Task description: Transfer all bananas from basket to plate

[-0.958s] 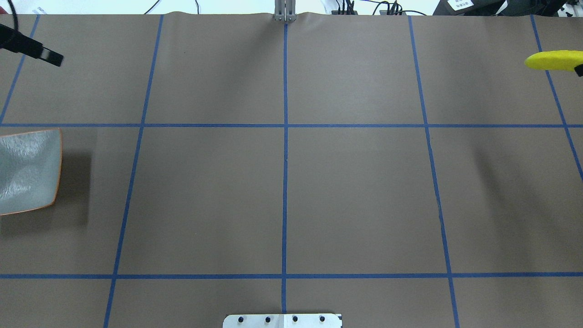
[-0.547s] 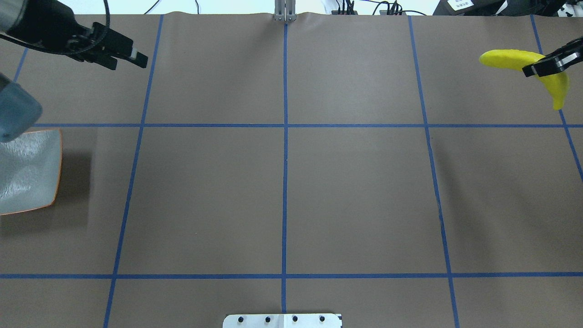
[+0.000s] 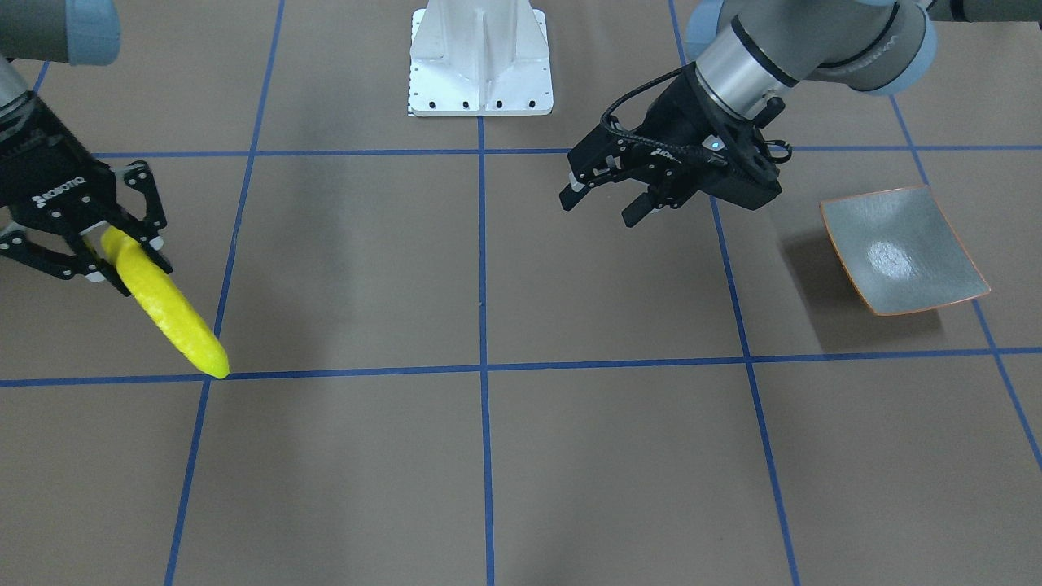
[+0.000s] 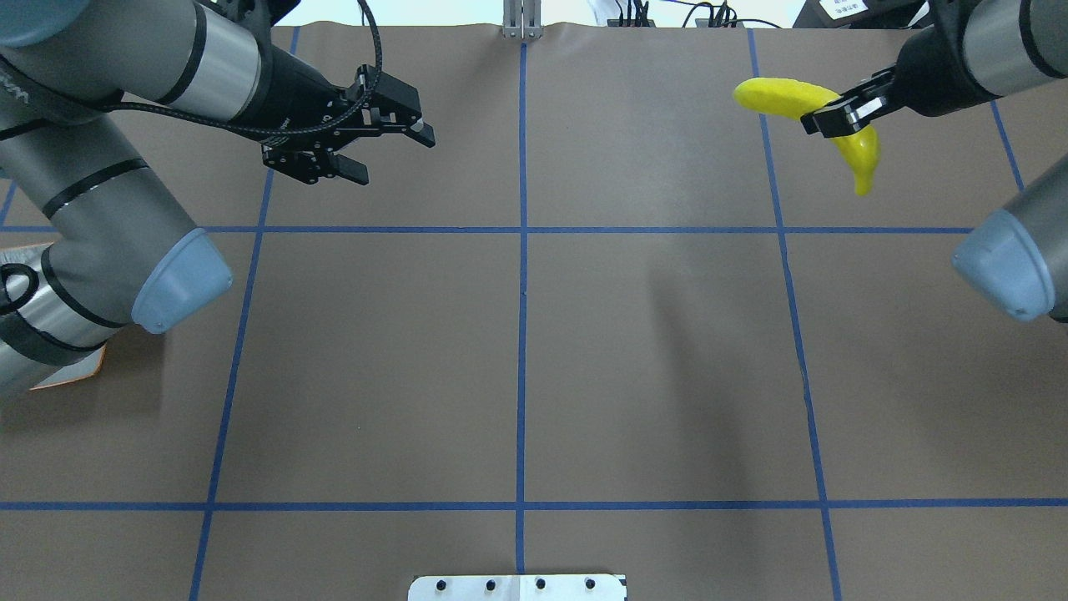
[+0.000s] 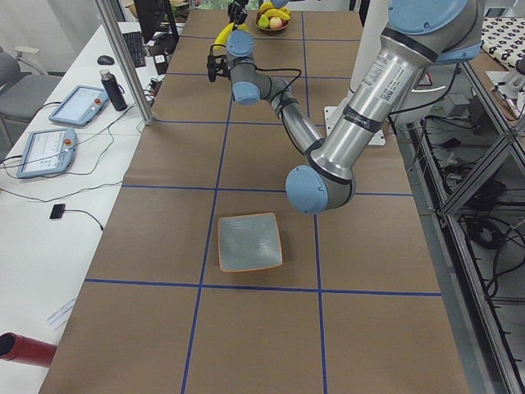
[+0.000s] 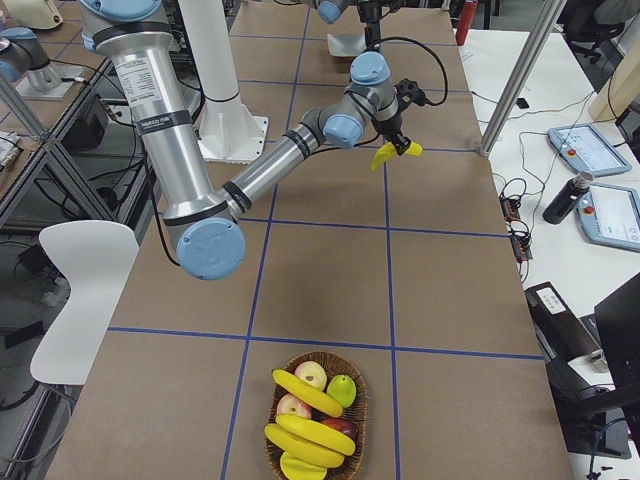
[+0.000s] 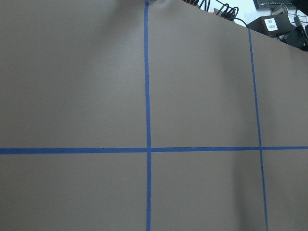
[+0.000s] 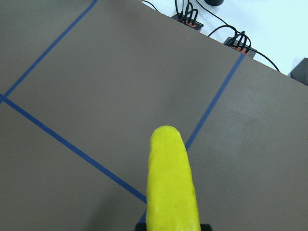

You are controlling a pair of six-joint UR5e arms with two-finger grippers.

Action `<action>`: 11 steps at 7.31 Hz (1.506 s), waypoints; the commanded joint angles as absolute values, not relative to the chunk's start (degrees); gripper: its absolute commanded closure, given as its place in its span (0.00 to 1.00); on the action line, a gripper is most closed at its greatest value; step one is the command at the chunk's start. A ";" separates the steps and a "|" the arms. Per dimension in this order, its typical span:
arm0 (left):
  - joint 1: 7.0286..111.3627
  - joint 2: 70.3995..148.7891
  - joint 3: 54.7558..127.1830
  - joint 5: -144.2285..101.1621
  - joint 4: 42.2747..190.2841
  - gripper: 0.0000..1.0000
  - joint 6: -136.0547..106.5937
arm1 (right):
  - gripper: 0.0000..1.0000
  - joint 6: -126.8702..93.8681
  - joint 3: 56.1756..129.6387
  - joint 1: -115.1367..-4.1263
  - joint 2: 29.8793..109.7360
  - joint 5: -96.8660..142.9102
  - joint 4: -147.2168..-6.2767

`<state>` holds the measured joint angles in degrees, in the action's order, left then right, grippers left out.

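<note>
Progress looks early. The plate (image 3: 904, 244) lies bare near the bench's (image 4: 651, 351) end on the robot's left, with no fruit on it. One banana (image 4: 859, 159) is held in the air, grasped near its middle by the right gripper (image 4: 830, 117). It hangs above the bench close to the far edge and toward the right end, well apart from the plate.

The left gripper (image 3: 600, 209) hovers above the bench between the centre line and the plate, its fingers spread and nothing between them. It seems placed to receive the fruit in a hand-over, though that is only a judgement.

The basket (image 6: 360, 398), round and wicker, sits at the bench's right end. At least three more bananas (image 6: 310, 432) lie in it among apples and a green fruit. Judging from this, no banana has reached the plate. The carried one and those in the basket are all left to move.

Brown paper covers the bench, divided into large squares by blue tape. The robot's white mounting base (image 3: 480, 61) stands at the near edge, at the centre line.

Beyond the far edge a white side table holds two tablets (image 5: 78, 105), a dark bottle (image 5: 111, 89) and trailing cables. Metal posts rise beside it.
</note>
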<state>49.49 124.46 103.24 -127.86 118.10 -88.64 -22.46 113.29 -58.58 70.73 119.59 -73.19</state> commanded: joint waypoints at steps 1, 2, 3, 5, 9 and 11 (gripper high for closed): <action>48.34 126.39 101.69 -127.71 118.21 0.00 -98.41 | 1.00 -23.56 117.57 -48.57 67.86 107.21 -73.21; 47.82 126.47 101.60 -127.71 118.04 0.00 -100.61 | 1.00 -23.55 119.34 -42.51 66.37 100.18 -73.21; 46.77 126.56 101.51 -127.71 117.95 0.00 -102.64 | 1.00 -23.64 119.70 -34.88 64.79 90.62 -73.21; 46.06 126.74 101.51 -127.62 118.48 0.00 -107.12 | 1.00 -23.64 119.44 -27.00 63.12 80.09 -73.56; 43.26 129.02 101.51 -122.72 118.92 0.00 -117.06 | 1.00 -23.64 119.36 -17.86 61.09 66.82 -73.56; 40.96 128.67 101.51 -120.33 118.92 0.00 -117.77 | 1.00 -23.64 119.27 -16.96 59.33 65.92 -73.56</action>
